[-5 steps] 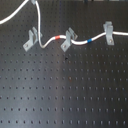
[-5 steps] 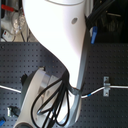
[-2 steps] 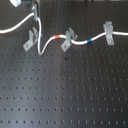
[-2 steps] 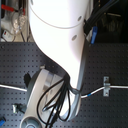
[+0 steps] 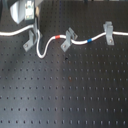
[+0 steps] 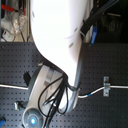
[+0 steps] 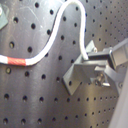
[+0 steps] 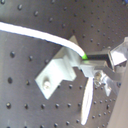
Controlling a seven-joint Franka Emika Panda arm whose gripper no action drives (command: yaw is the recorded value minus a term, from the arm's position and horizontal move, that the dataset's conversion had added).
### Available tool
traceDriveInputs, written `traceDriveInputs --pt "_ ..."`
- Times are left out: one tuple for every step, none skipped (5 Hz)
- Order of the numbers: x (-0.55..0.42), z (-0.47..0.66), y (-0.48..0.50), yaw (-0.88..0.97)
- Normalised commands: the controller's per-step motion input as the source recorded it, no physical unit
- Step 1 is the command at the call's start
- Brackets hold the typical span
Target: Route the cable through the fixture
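Observation:
The white cable (image 5: 46,49) runs across the board past three grey fixtures. It passes the left fixture (image 5: 30,41), sags in a loop, shows its red band (image 5: 59,37) before the middle fixture (image 5: 67,40), then its blue band (image 5: 89,40) before the right fixture (image 5: 107,33). My gripper (image 5: 33,26) hangs just above the left fixture. In the first wrist view the cable (image 7: 60,20) ends at my gripper (image 7: 95,62), right at the fixture (image 7: 80,77). In the second wrist view the cable (image 8: 40,34) lies over the fixture's (image 8: 57,72) fork, pinched at my gripper (image 8: 92,62).
The black perforated board (image 5: 65,95) spreads in front of the fixtures. In the second exterior view the white arm (image 6: 60,40) with its black hoses hides most of the scene. Only one fixture (image 6: 106,82) and a stretch of cable (image 6: 10,86) show there.
My gripper has come further into the first exterior view from the top left, down toward the left fixture. The cable's left stretch now lies lower, at that fixture's fork.

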Motion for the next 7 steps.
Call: traceDriveInputs --pt "-0.142 0.0 0.104 -0.03" --pt "-0.249 0.0 0.025 0.0" --pt "-0.306 0.0 0.06 0.0" --pt "-0.272 0.06 -0.071 -0.13" --pt "-0.272 0.05 -0.068 -0.15" --pt "-0.251 0.13 -0.116 -0.14" --pt "-0.408 0.05 0.085 -0.01"
